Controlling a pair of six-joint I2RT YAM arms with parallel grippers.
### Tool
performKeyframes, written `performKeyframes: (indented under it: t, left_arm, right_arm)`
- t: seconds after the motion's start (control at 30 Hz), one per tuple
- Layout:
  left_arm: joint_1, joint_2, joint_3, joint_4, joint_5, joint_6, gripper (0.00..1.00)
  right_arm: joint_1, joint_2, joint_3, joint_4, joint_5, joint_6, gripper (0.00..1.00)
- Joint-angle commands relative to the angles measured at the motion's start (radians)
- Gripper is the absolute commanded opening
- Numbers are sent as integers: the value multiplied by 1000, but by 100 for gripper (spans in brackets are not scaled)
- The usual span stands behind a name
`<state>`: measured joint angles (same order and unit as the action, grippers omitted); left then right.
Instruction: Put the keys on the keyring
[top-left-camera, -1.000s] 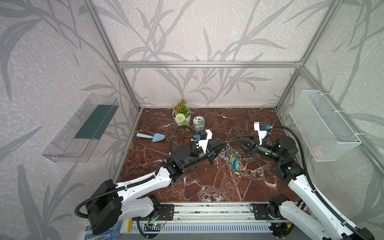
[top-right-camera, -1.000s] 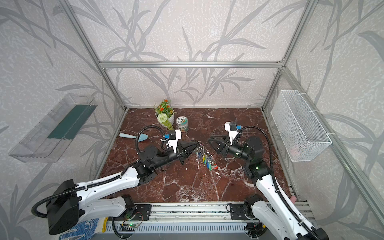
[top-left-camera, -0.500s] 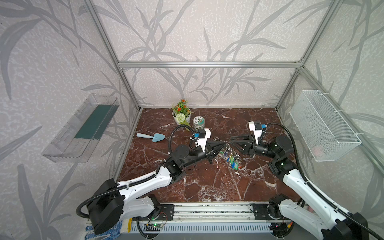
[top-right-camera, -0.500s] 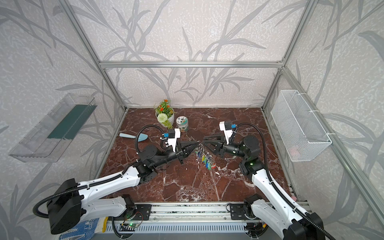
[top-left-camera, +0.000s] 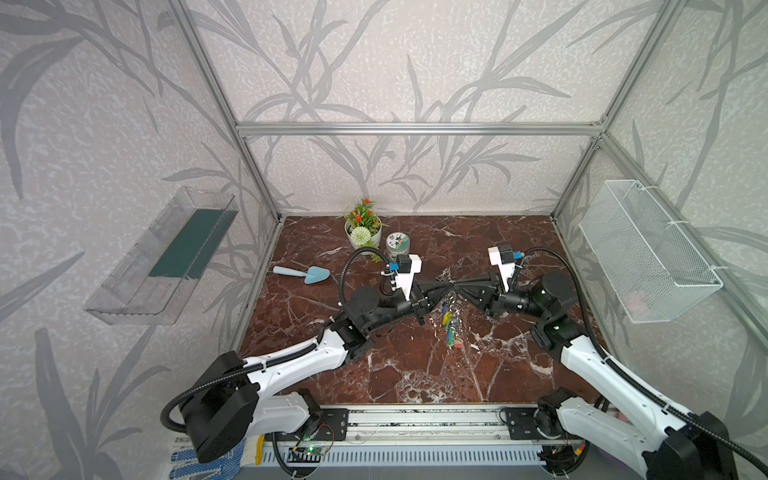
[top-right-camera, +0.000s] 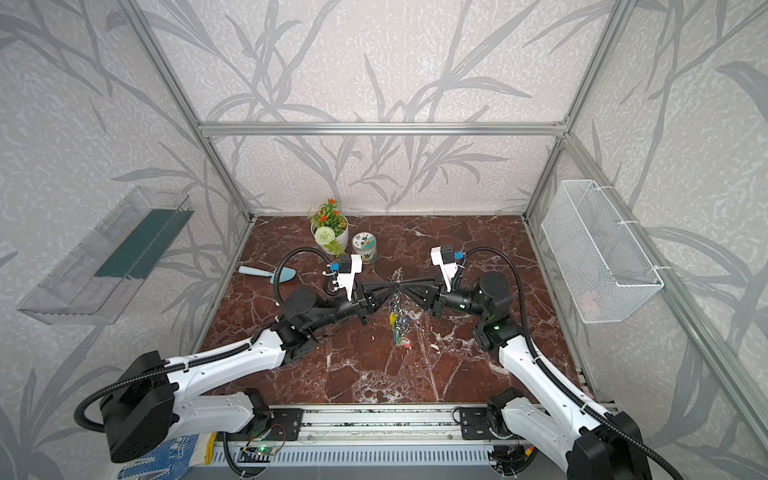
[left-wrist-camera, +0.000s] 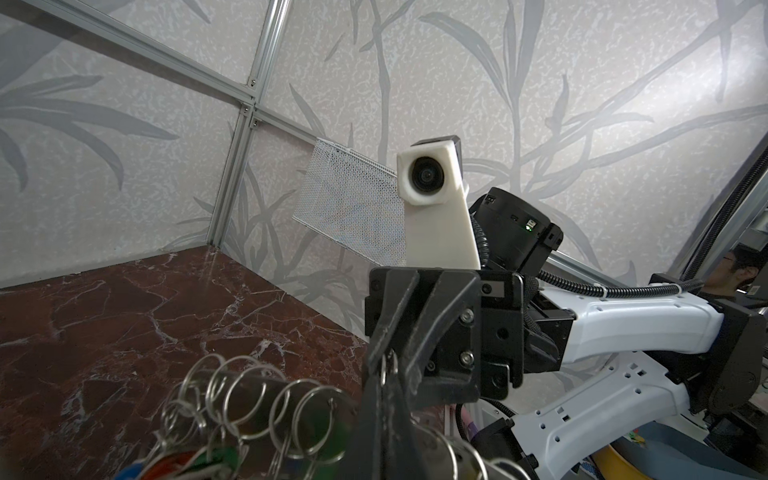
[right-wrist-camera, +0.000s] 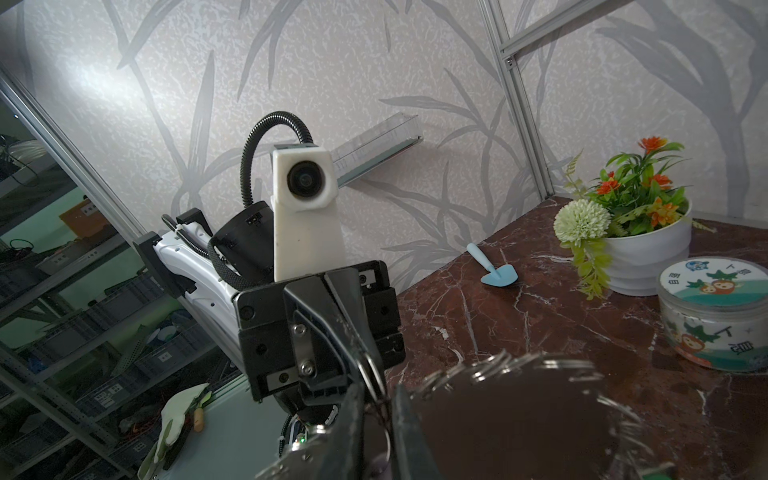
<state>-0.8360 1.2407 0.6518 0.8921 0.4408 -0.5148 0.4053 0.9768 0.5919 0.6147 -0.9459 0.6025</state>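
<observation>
We see the two arms meeting tip to tip above the middle of the red marble floor (top-left-camera: 415, 374). The left gripper (top-left-camera: 444, 285) is clamped on the keyring (top-left-camera: 449, 320), which hangs below that meeting point with its coloured tags dangling in both top views. From the left wrist we see the small wire rings (left-wrist-camera: 245, 395) along its edge, just beside that gripper's closed fingers. The right gripper (top-right-camera: 406, 285) has its jaws drawn close together with a small split ring (left-wrist-camera: 388, 365) between the fingertips; whether they pinch it we cannot tell. We cannot pick out the keys from the bunch. Near the back wall stand a potted plant (top-left-camera: 363, 230) and a lidded tin (top-left-camera: 397, 245), with a blue trowel (top-left-camera: 303, 274) lying to their left.
</observation>
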Motion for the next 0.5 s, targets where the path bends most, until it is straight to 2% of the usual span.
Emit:
performKeyframes:
  t: [0.0,0.47]
  left_arm:
    - [6,-13,34,128,15,-19,0]
    - [21,9,42,126,31,-42,0]
  right_arm:
    - [7,2,-15,47,-22,5,11]
    - [7,10,-20,62,-40,11,6]
